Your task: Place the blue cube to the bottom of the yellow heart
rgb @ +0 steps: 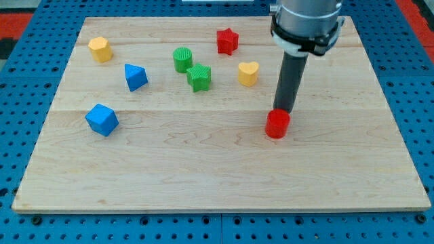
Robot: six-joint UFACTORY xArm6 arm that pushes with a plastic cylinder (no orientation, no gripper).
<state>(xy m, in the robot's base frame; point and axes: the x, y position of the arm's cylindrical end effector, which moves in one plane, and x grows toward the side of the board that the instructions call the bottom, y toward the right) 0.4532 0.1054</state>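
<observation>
A pale, honey-toned wooden board, streaked with fine lengthwise grain, lies on a bright blue pegboard surface dotted with rows of dark holes. Scattered across it are a sky-blue cube, a second blue block of the same shade, a yellow block, a yellow heart, a green cylinder, a green star, a red star and a glossy red cylinder. The rod is dark charcoal down to my tip, beneath a grey metal housing banded in black and white. A strip of red shows at the view's top right corner.
</observation>
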